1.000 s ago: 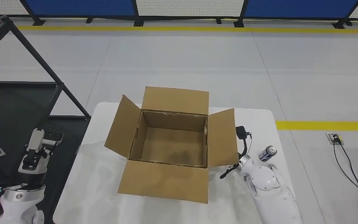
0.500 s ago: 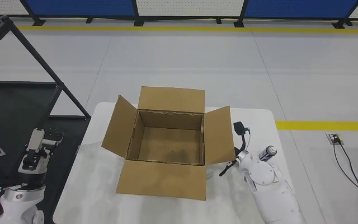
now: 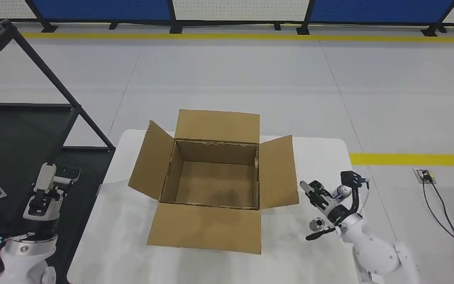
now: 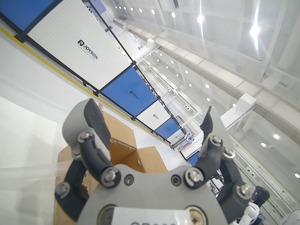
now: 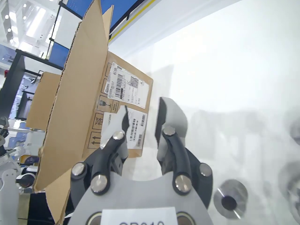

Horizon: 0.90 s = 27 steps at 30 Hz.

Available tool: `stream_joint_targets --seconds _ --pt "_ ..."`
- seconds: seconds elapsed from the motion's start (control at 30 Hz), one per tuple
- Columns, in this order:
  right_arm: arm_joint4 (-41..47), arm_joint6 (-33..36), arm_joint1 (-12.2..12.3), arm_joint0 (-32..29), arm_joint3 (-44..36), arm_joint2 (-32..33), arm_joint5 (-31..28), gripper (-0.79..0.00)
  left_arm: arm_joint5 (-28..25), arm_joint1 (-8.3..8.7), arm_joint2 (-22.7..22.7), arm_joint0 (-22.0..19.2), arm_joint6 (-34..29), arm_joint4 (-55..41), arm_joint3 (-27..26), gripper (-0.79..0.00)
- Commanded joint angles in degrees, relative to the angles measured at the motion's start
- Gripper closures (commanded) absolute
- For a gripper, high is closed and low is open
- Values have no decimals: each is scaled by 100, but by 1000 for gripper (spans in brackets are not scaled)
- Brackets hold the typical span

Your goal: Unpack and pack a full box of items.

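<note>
- The cardboard box [image 3: 206, 227] sits in the middle of the white table [image 3: 120, 213]. All four flaps are folded out. From above, its brown floor can be seen.
- The inside of the box's near wall is hidden from the top view because it faces away from the camera.
- The right gripper [image 5: 144, 110] is over the table, just to the right of the box and not touching it. It points at the box's right side. Its two fingers have a narrow gap between them, and nothing is in the gap.
- That side of the box has white stickers [image 5: 127, 87] on it. One finger covers part of the lower sticker.
- A small can [image 3: 342, 190] is near the table's right edge, just beside the right arm. The arm hides part of it, but its top end and some of its side show. It is hard to tell if it stands up or lies down.
- A round shiny thing with a dark middle [image 5: 230, 199] shows close to the right gripper's base. It is too blurry to tell what it is.
- The left gripper [image 4: 151, 108] is off the table, well to the left of the box. It points up at the ceiling. Its fingers are spread wide and hold nothing.
- Behind the left gripper, the box's flaps peek out. The gripper covers the lower part of the box.
</note>
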Motion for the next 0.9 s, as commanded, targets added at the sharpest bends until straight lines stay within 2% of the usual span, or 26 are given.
stream_joint_targets --seconds 0.0,0.03,0.53,0.63,0.87 --pt "-481 20 22 -258 -381 72 485 -785 0 0 0 0 0 0 0 -785" --pt "-684 52 28 -370 -559 80 754 -785 0 0 0 0 0 0 0 -785" --pt "-684 52 28 -370 -559 80 754 -785 0 0 0 0 0 0 0 -785" --pt "-1114 -95 60 -456 -624 50 547 -785 0 0 0 0 0 0 0 -785" --pt "-2340 -160 207 -979 -886 289 -479 -785 0 0 0 0 0 0 0 -785"
